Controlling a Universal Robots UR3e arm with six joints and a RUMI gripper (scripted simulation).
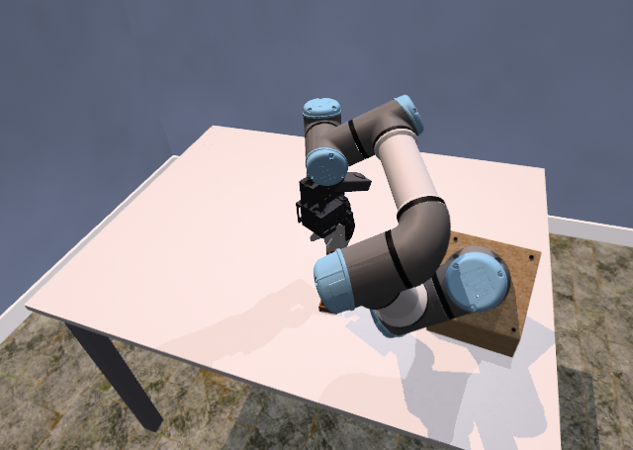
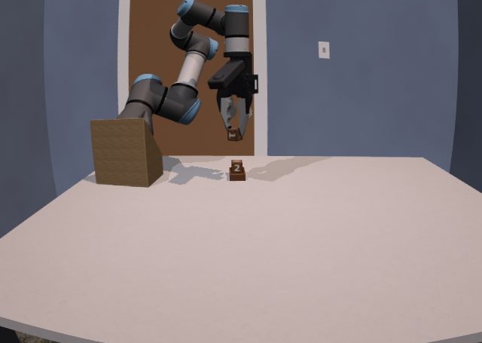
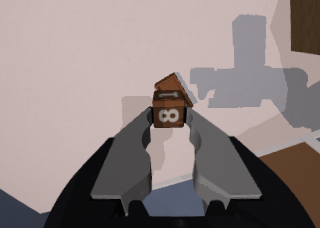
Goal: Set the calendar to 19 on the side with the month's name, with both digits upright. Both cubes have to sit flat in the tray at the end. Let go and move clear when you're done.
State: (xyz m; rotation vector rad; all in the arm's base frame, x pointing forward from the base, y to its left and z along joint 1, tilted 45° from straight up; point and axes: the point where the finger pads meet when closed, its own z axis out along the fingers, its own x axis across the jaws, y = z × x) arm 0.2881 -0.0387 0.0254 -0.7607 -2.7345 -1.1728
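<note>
Above the tray (image 2: 237, 176) (image 3: 168, 82), we hold a brown cube (image 2: 233, 134) (image 3: 168, 115) between our gripper's (image 2: 235, 133) (image 3: 169, 114) nearly closed fingers, with another cube (image 2: 236, 166) showing 2 in it.

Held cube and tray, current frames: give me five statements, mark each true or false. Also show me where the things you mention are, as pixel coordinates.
1. The gripper (image 1: 334, 248) (image 2: 235, 130) (image 3: 168, 107) is shut on a cube (image 2: 233, 134) (image 3: 168, 116). True.
2. The held cube sits flat in the tray (image 2: 237, 177). False: it hangs above the tray.
3. The cube in the tray (image 2: 236, 166) shows an upright 2 to the exterior view. True.
4. The held cube's 1 reads upright in the exterior view. False: it lies on its side.
5. An 8 shows on the held cube in the wrist view. True.
</note>
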